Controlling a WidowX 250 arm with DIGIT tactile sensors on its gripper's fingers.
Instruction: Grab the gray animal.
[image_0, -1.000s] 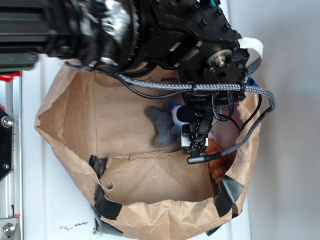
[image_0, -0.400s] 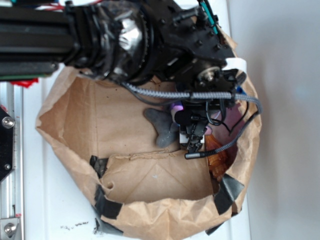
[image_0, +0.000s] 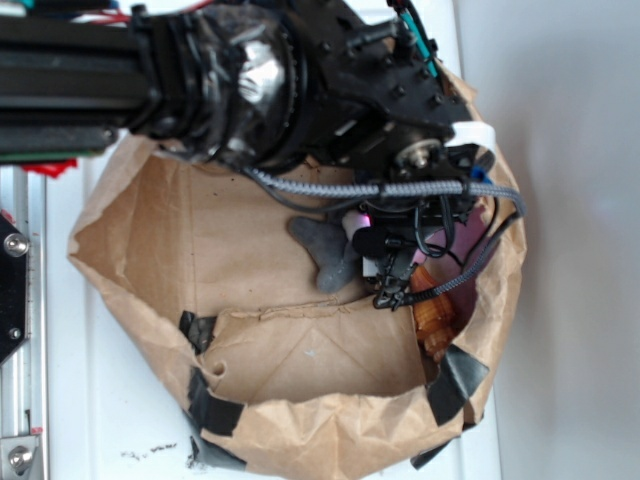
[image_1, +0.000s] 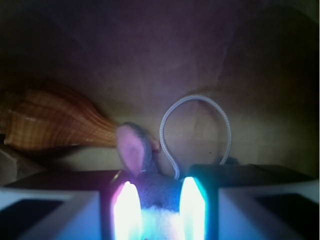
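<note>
now the gray animal (image_1: 150, 187) points its ear up.

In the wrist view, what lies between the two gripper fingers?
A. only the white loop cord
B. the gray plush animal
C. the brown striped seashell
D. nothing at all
B: in the wrist view the gray animal sits between the lit fingers of the gripper, its pink-lined ear sticking up, while the seashell lies off to the left and beyond the fingers.
</note>
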